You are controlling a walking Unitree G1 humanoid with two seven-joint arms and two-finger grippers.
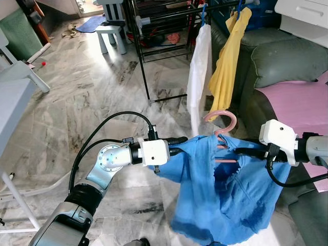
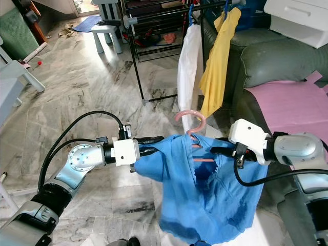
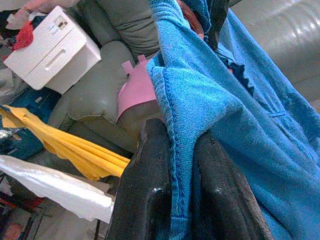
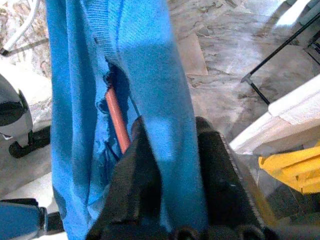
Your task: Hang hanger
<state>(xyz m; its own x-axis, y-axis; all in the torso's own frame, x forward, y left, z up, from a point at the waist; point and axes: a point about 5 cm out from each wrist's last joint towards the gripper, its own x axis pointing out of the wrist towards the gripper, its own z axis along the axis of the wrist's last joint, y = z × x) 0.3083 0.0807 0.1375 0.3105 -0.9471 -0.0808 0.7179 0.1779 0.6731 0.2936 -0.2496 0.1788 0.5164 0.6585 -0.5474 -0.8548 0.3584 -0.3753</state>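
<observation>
Left gripper (image 3: 172, 200), right gripper (image 4: 170, 170) each pinch soft blue knit shirt (image 1: 225, 205) on curved pink hanger (image 1: 225, 123).

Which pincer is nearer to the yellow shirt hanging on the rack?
The right pincer. It grips the blue shirt almost directly below the yellow shirt, while the left pincer grips the blue shirt's other shoulder, farther to the left.

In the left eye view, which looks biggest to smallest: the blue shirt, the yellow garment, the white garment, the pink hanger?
1. Blue shirt, though nearest the camera.
2-3. Yellow garment and white garment look alike.
4. Pink hanger.
</observation>
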